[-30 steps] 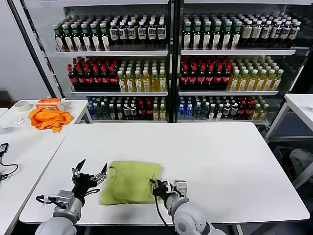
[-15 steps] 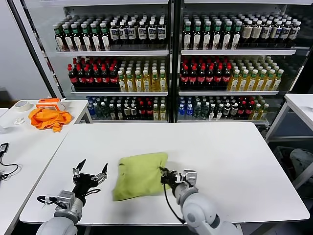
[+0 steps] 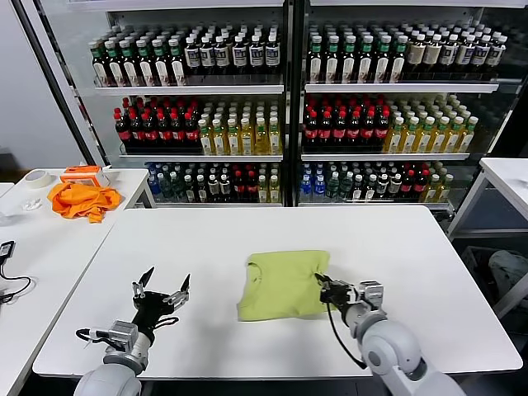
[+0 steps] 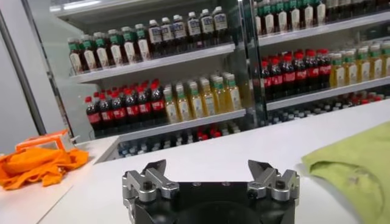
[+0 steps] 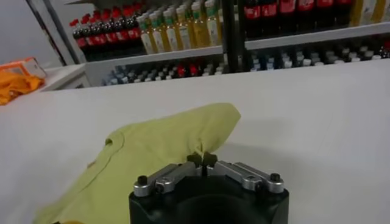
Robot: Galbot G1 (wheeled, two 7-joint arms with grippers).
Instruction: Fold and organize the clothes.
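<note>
The white table (image 3: 247,239) fills the head view, with 2 glass-fronted bottle shelves (image 3: 285,99) behind it and a side table (image 3: 33,239) on the robot's left carrying an orange cloth (image 3: 81,200). Only the head view shows both arms at once and the whole outline of the folded lime T-shirt (image 3: 283,285). It lies flat near the table's middle, slightly toward the robot's right, its collar at the far left corner and its longer sides running from the robot toward the shelves.

The right wrist view alone shows the grip itself: the right gripper (image 5: 202,161) has its fingertips pressed together on a puckered bit of the shirt's right edge, and the fabric (image 5: 164,146) rises into a low ridge ahead of them. The left wrist view adds the shirt's near corner (image 4: 359,170) off to one side and the orange cloth (image 4: 36,164) at the other.

The left gripper (image 3: 162,293) hovers over bare table near the front-left edge, jaws spread wide, holding nothing.

Compared with 1 second ago, the shirt and right gripper have shifted together toward the robot's right and a little farther from the front edge; the left gripper has barely moved.
</note>
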